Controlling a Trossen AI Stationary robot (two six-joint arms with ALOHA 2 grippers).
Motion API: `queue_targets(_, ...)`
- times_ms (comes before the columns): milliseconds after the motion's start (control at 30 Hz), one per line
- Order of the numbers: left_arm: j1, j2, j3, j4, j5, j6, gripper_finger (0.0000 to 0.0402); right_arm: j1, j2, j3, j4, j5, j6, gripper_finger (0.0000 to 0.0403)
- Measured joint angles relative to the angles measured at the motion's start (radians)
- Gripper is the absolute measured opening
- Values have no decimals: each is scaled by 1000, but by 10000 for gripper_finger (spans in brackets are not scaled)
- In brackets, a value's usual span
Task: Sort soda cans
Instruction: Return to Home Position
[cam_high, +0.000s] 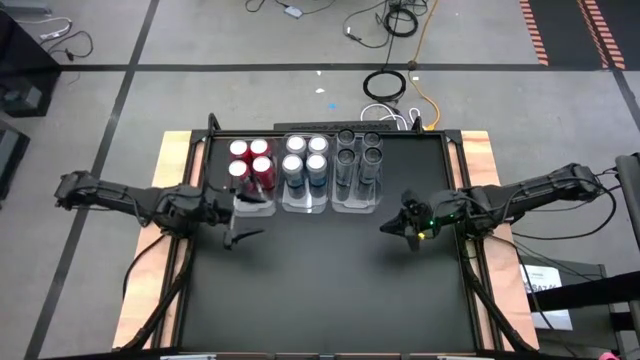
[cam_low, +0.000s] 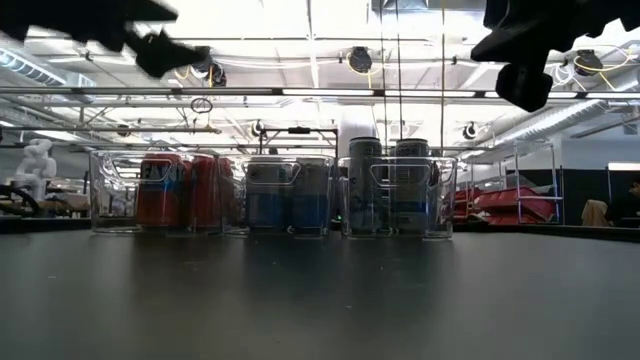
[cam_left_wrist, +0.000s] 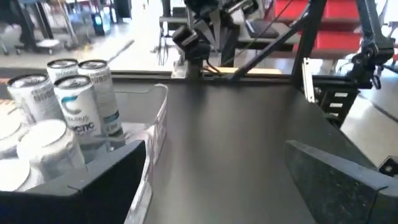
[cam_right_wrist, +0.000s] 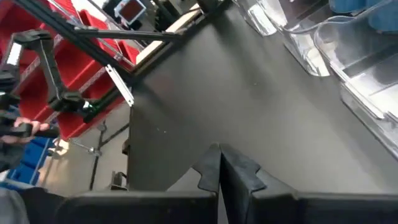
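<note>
From above: black worktop (cam_high: 320, 290) with three clear trays (cam_high: 306, 205) set side by side near its far edge. Four red cans (cam_high: 250, 160) upright in the left tray, four blue-and-silver cans (cam_high: 306, 158) in the middle one, four dark grey cans (cam_high: 358, 155) in the right one. Left hand (cam_high: 248, 217) just beside the near end of the left tray, fingers spread wide apart, holding nothing. Right hand (cam_high: 388, 228) over bare worktop, near the right tray's near corner but apart from it, fingers together, empty.

From worktop height: same row, with red cans (cam_low: 175, 192), blue-and-silver cans (cam_low: 290, 195) and dark grey cans (cam_low: 385, 185), each group behind its own clear wall. Left hand (cam_low: 165, 50) and right hand (cam_low: 520, 75) both hanging high, well above the can tops.

Left wrist: two dark fingers (cam_left_wrist: 99, 180) far apart, only worktop between them. Blue-and-silver cans (cam_left_wrist: 78, 112) in a tray close beside one finger. Right hand (cam_left_wrist: 193, 37) farther off across the worktop.

Right wrist: fingertips (cam_right_wrist: 211, 168) pressed together over bare worktop, clear tray corners (cam_right_wrist: 305, 43) nearby.
</note>
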Motion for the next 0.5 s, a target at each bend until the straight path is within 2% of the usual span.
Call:
queue_targets(133, 1, -110, -177, 153, 2, 2, 391, 0, 0, 0, -2, 0, 2, 0)
queue_targets(267, 1, -252, -303, 250, 10, 21, 391, 0, 0, 0, 4, -2, 15, 0)
queue_targets(400, 1, -419, -392, 265, -18, 23, 391, 0, 0, 0, 14, -3, 36, 0)
queue_targets(500, 1, -534, -405, 174, -10, 28, 391, 0, 0, 0, 14, -3, 23, 0)
